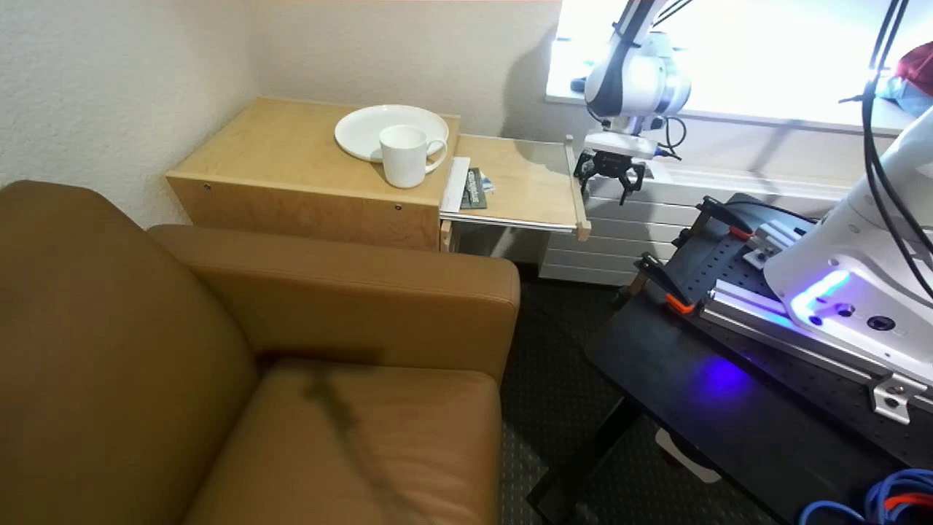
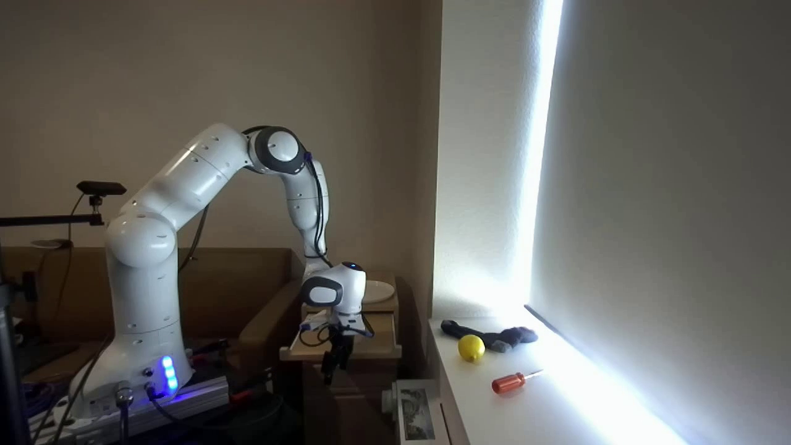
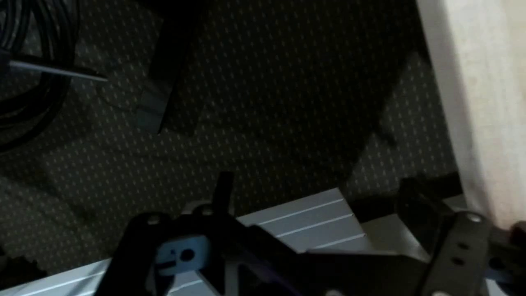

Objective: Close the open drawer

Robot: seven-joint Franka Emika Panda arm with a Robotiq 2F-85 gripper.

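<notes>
The drawer (image 1: 536, 186) of the small side table is pulled out, with a dark packet (image 1: 474, 189) and a white strip (image 1: 456, 182) inside near the table. Its pale front panel (image 1: 577, 189) faces the robot; the drawer also shows in an exterior view (image 2: 380, 337). In the wrist view its light wood edge (image 3: 489, 107) fills the right side. My gripper (image 1: 603, 188) points down just outside the front panel. In the wrist view its fingers (image 3: 317, 185) are wide apart with nothing between them. The right finger is close to the wood; I cannot tell if it touches.
A white plate (image 1: 357, 135) and a white cup (image 1: 403, 157) stand on the side table's top (image 1: 284, 146). A brown armchair (image 1: 350, 284) stands beside it. A white slatted radiator cover (image 1: 619, 251) is behind the gripper. A lemon (image 2: 471, 348) and screwdriver (image 2: 510, 383) lie on the sill.
</notes>
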